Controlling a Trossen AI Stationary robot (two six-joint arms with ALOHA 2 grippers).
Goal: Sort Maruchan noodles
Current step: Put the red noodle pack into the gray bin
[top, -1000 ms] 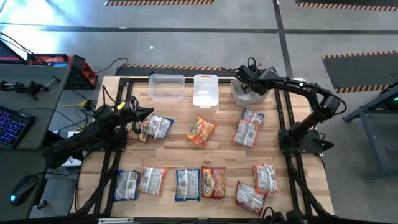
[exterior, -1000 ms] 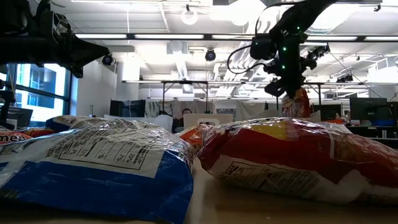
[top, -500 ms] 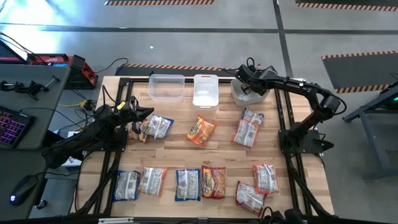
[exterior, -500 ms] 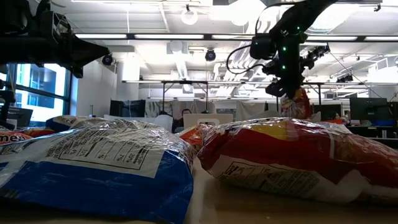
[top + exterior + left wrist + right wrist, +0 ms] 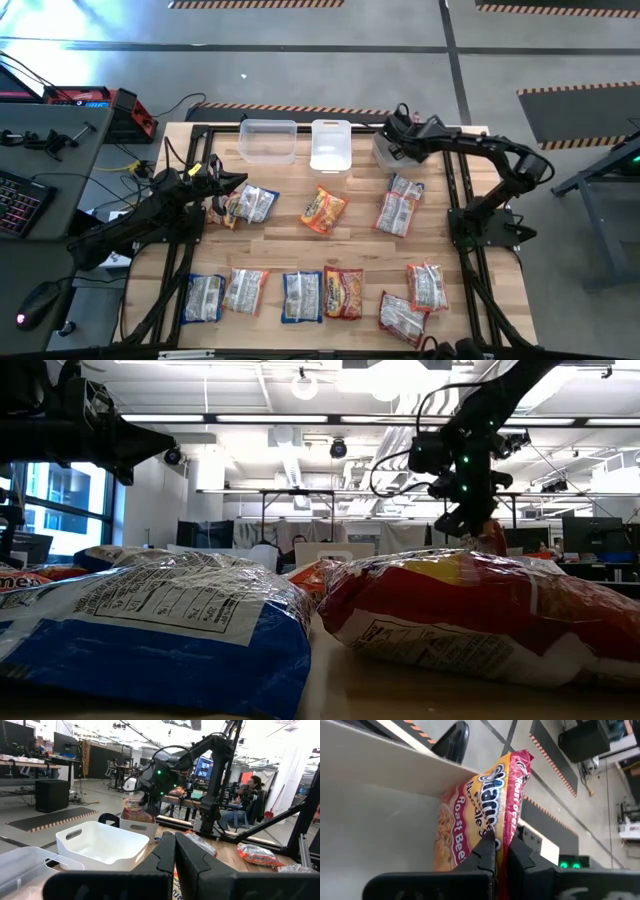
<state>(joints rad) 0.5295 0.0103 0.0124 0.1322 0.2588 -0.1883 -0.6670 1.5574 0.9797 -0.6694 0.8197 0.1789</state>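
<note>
My right gripper (image 5: 394,136) hangs over the grey bin (image 5: 384,153) at the table's far right, shut on a pink-and-red Maruchan packet (image 5: 487,805). The same packet (image 5: 134,809) stands upright in that bin in the left wrist view. My left gripper (image 5: 175,839) is shut and holds nothing; it stays level at the table's left side (image 5: 238,182). Several more packets lie flat on the table: four in a middle row (image 5: 323,210) and several in a near row (image 5: 301,296). My right gripper pinches the packet by one edge (image 5: 494,831) between its two fingers. The fingers slant down from the table's right side. The packet reaches forward and down past the fingertips, upright, with its lower part (image 5: 131,816) behind the grey bin's wall.
A clear bin (image 5: 268,140) and a white bin (image 5: 331,146) stand left of the grey one along the far edge. Bare wood shows between the two rows of packets. The near packets (image 5: 470,610) fill the low view's foreground.
My right gripper has sunk toward the grey bin and shifted slightly toward the table's right edge, rolling a little. The packet has gone down with it into the bin.
</note>
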